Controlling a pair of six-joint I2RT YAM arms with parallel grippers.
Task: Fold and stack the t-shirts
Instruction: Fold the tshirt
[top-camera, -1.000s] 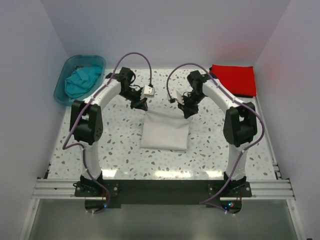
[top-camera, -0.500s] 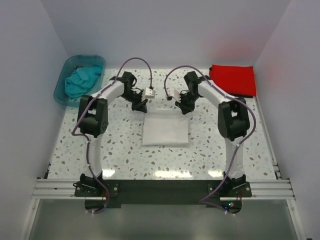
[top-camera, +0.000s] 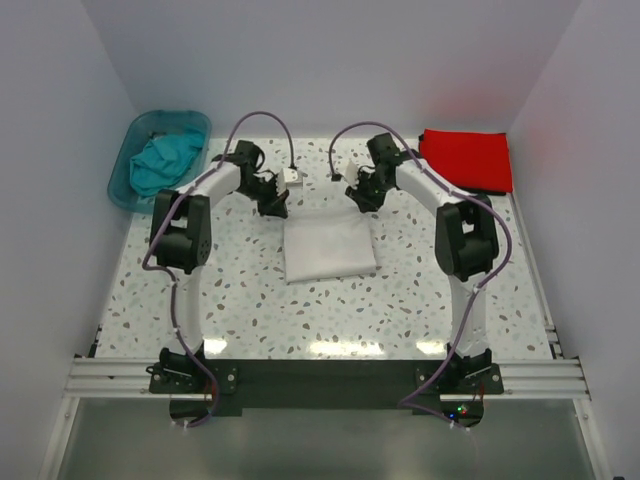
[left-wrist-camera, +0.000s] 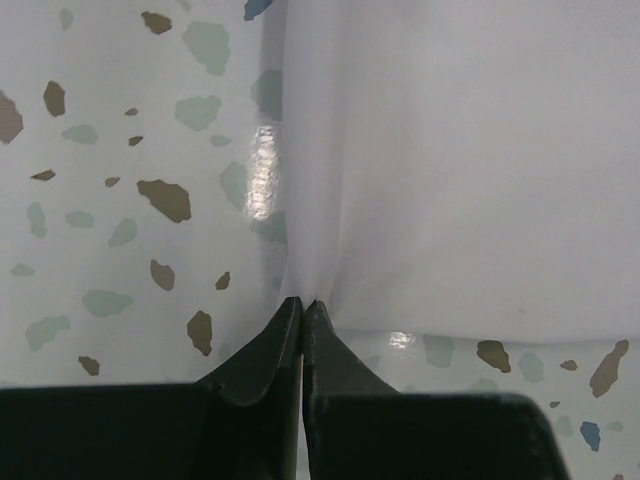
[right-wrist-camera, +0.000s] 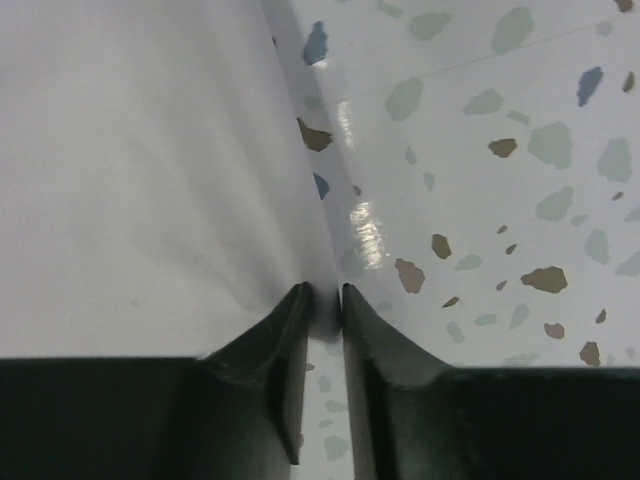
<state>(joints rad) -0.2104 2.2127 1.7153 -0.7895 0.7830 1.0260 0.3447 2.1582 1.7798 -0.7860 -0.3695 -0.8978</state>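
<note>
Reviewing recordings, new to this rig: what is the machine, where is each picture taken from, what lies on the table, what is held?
Two robot arms stand at the near edge of a speckled table. One picture looks down from above; the other two come from wrist cameras. A folded white cloth t-shirt lies in the middle, a folded red t-shirt at the far right, a crumpled teal t-shirt in a translucent teal plastic tub far left. The left claw pinches the white shirt's edge; the right claw has jaws slightly apart around the same shirt's edge.
</note>
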